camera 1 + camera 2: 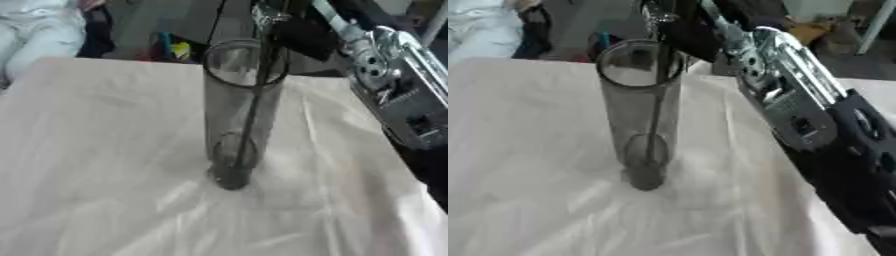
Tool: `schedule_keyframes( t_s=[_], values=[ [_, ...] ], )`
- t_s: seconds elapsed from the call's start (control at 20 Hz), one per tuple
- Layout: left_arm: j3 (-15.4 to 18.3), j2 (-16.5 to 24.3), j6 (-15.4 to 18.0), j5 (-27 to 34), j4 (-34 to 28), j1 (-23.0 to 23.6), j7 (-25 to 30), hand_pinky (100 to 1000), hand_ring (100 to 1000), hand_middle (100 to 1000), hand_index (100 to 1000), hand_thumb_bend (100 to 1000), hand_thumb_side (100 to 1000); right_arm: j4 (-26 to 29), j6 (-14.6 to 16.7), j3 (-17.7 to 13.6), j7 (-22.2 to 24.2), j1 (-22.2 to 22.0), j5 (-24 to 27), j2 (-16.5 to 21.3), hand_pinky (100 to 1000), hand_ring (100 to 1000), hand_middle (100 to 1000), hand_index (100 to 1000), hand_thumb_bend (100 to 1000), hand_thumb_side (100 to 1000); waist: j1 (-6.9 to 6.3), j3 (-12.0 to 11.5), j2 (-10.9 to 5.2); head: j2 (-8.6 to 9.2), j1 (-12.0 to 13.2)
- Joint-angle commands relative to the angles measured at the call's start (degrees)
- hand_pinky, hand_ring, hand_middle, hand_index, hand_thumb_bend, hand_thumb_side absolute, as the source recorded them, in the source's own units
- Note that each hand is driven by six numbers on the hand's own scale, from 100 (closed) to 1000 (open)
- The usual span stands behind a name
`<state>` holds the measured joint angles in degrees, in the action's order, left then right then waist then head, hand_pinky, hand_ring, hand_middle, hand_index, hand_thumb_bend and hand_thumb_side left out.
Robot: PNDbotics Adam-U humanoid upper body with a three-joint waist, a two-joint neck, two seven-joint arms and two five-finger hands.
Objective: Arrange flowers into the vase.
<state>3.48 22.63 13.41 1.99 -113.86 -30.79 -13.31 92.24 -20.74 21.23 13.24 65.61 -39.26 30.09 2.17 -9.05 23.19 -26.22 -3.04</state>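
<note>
A wrinkled white cloth (105, 150) covers the table. The right arm (815, 120), black and silver metal, crosses the right side; its hand (677, 27) at top centre is mostly cut off, grip unreadable. One tall smoky glass vase (234, 120) stands mid-frame, one thin dark stem (254, 100) inside.

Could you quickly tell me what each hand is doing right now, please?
Left hand: not in view.
Right hand: above the vase, at the top of the stem standing in it; its fingers cannot be made out.
</note>
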Motion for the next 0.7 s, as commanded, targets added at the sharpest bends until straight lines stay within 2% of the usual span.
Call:
schedule_keyframes(
  t_s=[0.05,0.15,0.6,0.7],
  values=[
    [0.7,1.1,-0.2,-0.2,-0.7,-0.6,0.1,643,785,782,850,100,1000,0.1,0.5,-1.2,2.2,1.7,-1.0,0.8,535,581,558,631,100,1000,0.34,-0.1,-1.58,0.02,0.0],
    [0.6,1.1,-0.2,-0.2,-0.7,-0.7,0.1,643,785,782,850,100,1000,0.0,1.3,-1.2,3.4,1.9,-1.2,0.8,598,640,602,693,100,1000,0.38,-0.1,-1.59,0.05,-0.1],
    [0.6,1.2,-0.2,-0.1,-0.7,-0.8,0.1,642,784,782,850,100,1000,0.3,5.3,-1.8,7.2,2.4,-1.2,0.8,753,793,745,835,100,1000,0.49,-0.2,-1.75,0.05,-0.1],
    [0.5,1.2,-0.2,-0.1,-0.7,-0.8,0.1,642,784,782,850,100,1000,0.2,6.4,-1.9,8.3,2.4,-0.7,0.9,788,832,779,868,166,1000,0.54,-0.2,-1.84,0.02,-0.1]
  ],
)
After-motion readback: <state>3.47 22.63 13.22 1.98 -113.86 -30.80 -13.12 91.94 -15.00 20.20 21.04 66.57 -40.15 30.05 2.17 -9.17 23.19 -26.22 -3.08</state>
